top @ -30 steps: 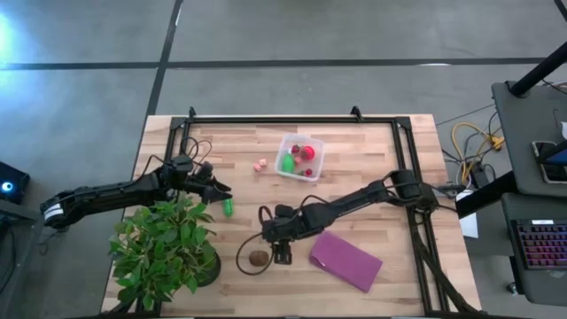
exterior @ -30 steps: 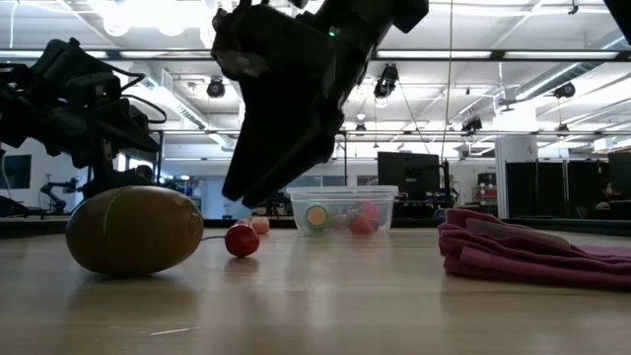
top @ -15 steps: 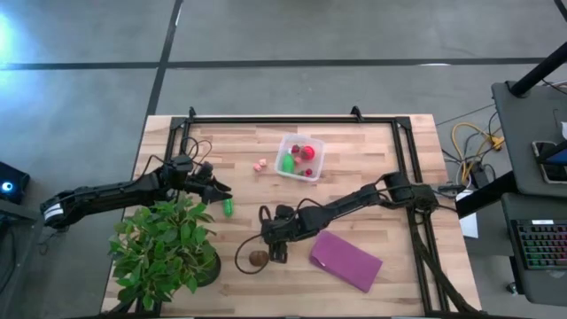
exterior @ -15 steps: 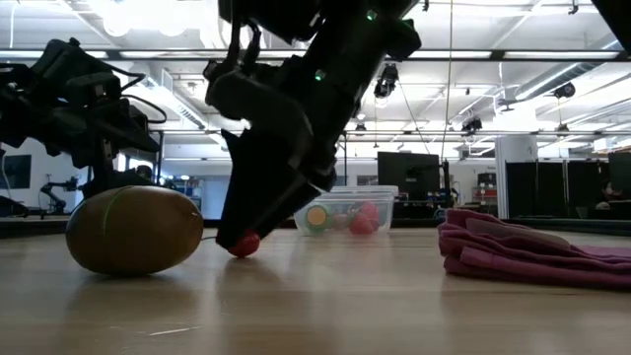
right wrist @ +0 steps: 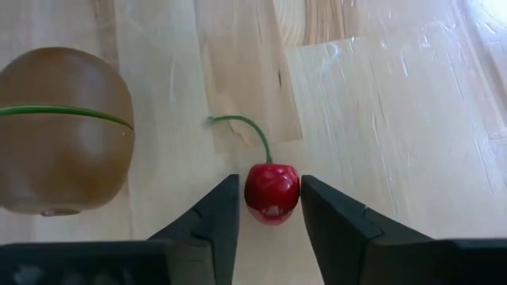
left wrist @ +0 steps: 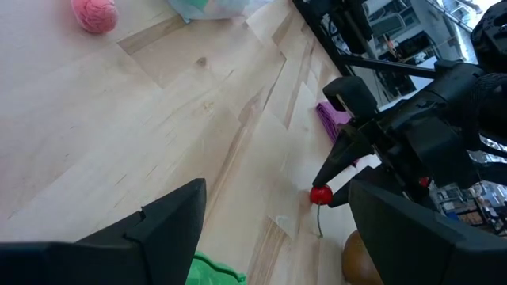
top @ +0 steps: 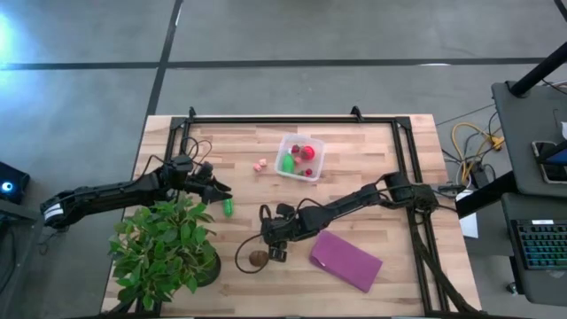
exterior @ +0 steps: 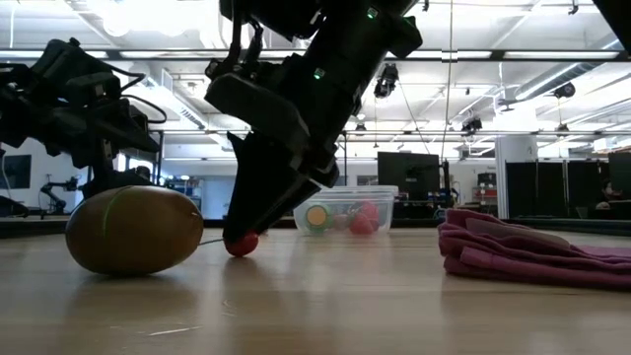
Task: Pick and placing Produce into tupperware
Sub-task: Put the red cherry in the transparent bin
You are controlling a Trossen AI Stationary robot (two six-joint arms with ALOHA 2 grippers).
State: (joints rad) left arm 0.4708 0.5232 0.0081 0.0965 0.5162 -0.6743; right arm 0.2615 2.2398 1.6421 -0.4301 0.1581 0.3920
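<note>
My right gripper (right wrist: 270,207) is down at the table with its fingers around a small red cherry (right wrist: 272,192), which also shows in the low view (exterior: 242,243) and the left wrist view (left wrist: 320,195). A brown kiwi (top: 258,258) lies on the table just beside it, toward the near edge. The clear tub (top: 299,157) stands at the far middle with red, pink and green pieces inside. My left gripper (top: 215,190) is open at the left. A green piece (top: 228,207) lies on the table just past its fingertips. Two pink pieces (top: 260,165) lie left of the tub. My right gripper pinches the cherry by its two opposite sides (right wrist: 250,195) between its two fingers (right wrist: 218,218). The fingers slant down at it from above. The cherry rests on the table, with its green stem (right wrist: 242,124) lying on the wood away from the fingers.
A leafy potted plant (top: 164,250) stands at the near left, close under my left arm. A folded purple cloth (top: 345,260) lies at the near right of the cherry. A dark frame rail (top: 292,118) runs along the table's far edge.
My right gripper has come down to the table and gone a little toward the far edge, onto the cherry. The cherry and the kiwi have stayed where they were.
</note>
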